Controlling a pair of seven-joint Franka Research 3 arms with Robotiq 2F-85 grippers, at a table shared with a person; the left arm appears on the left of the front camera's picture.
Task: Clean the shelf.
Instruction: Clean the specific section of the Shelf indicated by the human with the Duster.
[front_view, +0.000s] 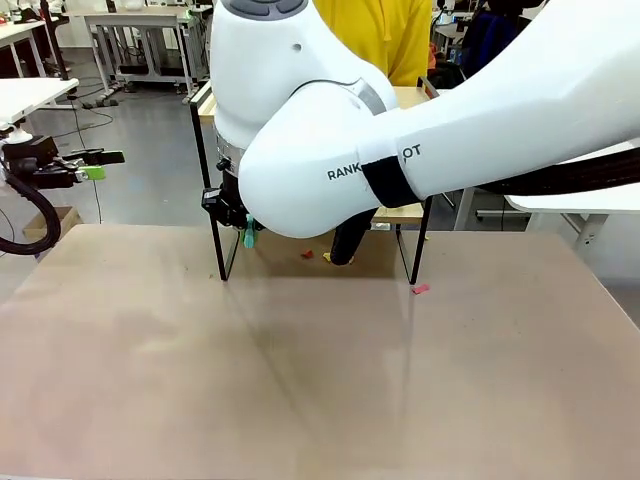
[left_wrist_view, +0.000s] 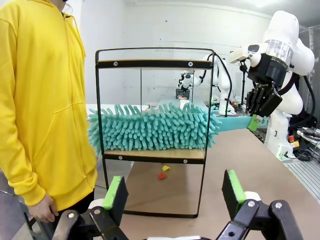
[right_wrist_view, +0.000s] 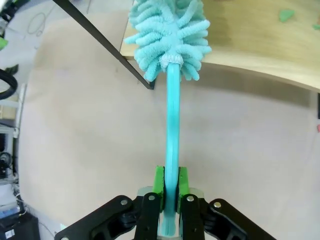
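Worktop (front_view: 300, 380): flat, pale brown, matte.
- Shelf (left_wrist_view: 150, 63): two wooden boards in a black frame, standing upright at the far side.
- Lower board (left_wrist_view: 150, 154): has a teal fringed duster's head held over it, and carries a green scrap (right_wrist_view: 286, 15).
- Beneath the shelf, on the worktop: red scrap (left_wrist_view: 161, 176) and yellow scrap (left_wrist_view: 166, 168), close together.
- Just outside one shelf leg: pink scrap (front_view: 420, 289).

Teal duster (left_wrist_view: 152, 131), black-framed shelf (left_wrist_view: 150, 63)

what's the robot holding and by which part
The right gripper holds the teal duster by the end of its handle; the left gripper is open and empty.
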